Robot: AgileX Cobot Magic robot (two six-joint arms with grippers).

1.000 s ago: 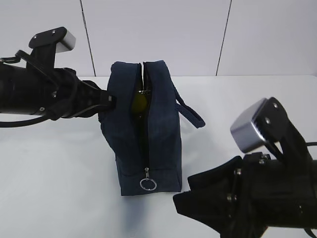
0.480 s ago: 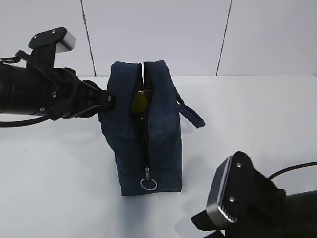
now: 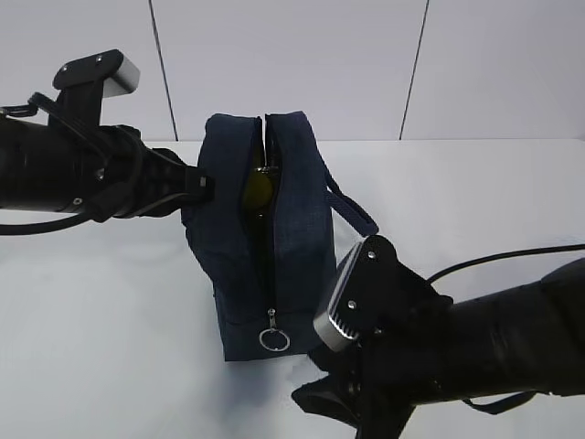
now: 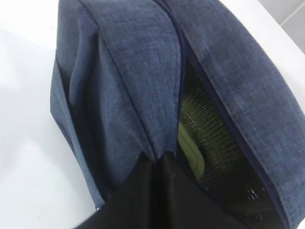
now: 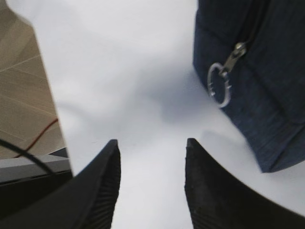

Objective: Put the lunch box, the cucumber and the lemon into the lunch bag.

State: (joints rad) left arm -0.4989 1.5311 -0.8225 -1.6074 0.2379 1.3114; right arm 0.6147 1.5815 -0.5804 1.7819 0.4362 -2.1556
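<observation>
Exterior view, front to back: my right gripper low before the lunch bag, my left gripper clenched on its left side.

Nearest, my right gripper [image 5: 151, 183] hangs over the white worktop [image 3: 110, 302] with its fingers [image 5: 102, 191] parted and nothing between them; just beyond it is the silver ring pull [image 5: 219, 85] at the bottom of the zipper on the lunch bag [image 3: 297, 229]. The dark navy bag stands upright, its zipper gaping along the top and upper front. In the gap the lemon [image 3: 257, 190] shows yellow, and my left wrist view sees the pale green lid of the lunch box [image 4: 189, 149] behind black mesh. I cannot make out the cucumber. Farther back, my left gripper [image 3: 196, 187] pinches the bag's fabric on its left side. One loop handle [image 3: 352, 212] droops on the right.
</observation>
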